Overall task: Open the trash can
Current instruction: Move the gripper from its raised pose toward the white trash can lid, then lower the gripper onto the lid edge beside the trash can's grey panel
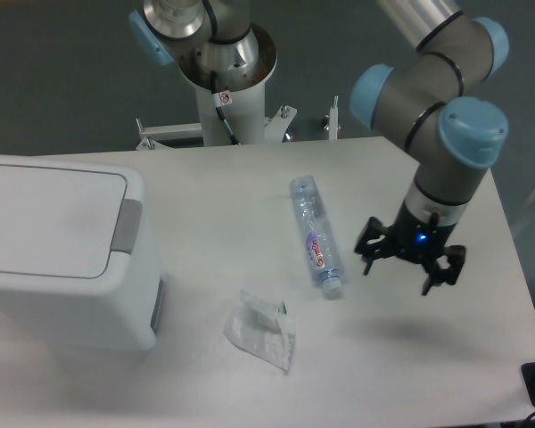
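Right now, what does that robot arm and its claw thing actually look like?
The arm is built from fat silver-gray tubes joined by rounded joints with light-blue caps. At its end sits a small black gripper with thin, claw-like fingers and a tiny blue light glowing on its body. Its silver column base carries a black cable.
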